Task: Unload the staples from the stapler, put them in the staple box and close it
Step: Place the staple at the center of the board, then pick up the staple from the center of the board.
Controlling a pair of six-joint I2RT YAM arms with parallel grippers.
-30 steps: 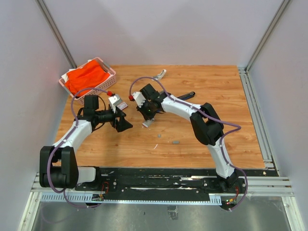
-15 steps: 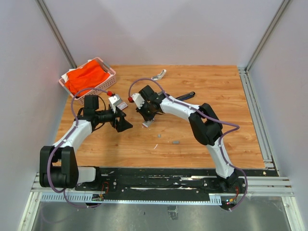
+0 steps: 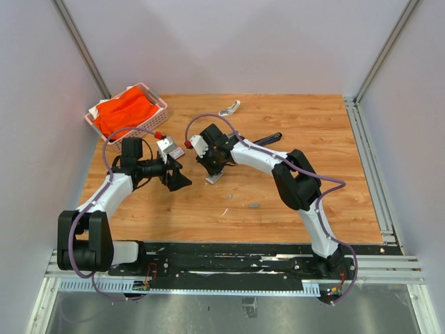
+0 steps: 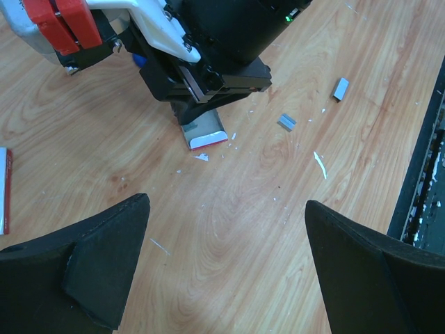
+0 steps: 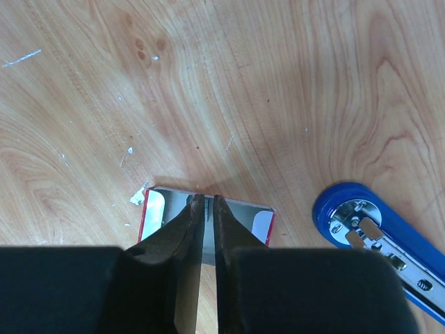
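Count, as seen from the bench:
- Stapler (image 5: 379, 233): one. It lies on the wooden table (image 3: 313, 174) just beside the right claw (image 5: 208, 202), blue end and shiny metal underside facing up. From above, only its black end shows past the right forearm.
- Staples (image 4: 287, 122): two short grey strips, loose on the table, apart from each other and from the stapler.
- White boxes (image 4: 205, 132) with red edging: two, one under the right claw's tips, one by the left claw. The print on them is too small to read.
- Pink basket (image 3: 158, 104): one, holding orange cloth (image 3: 125, 111).

Right claw: fingers nearly together, with a thin slit between. I cannot tell whether they nip the box.
Left claw (image 4: 222, 264): fingers spread wide, holding nothing.
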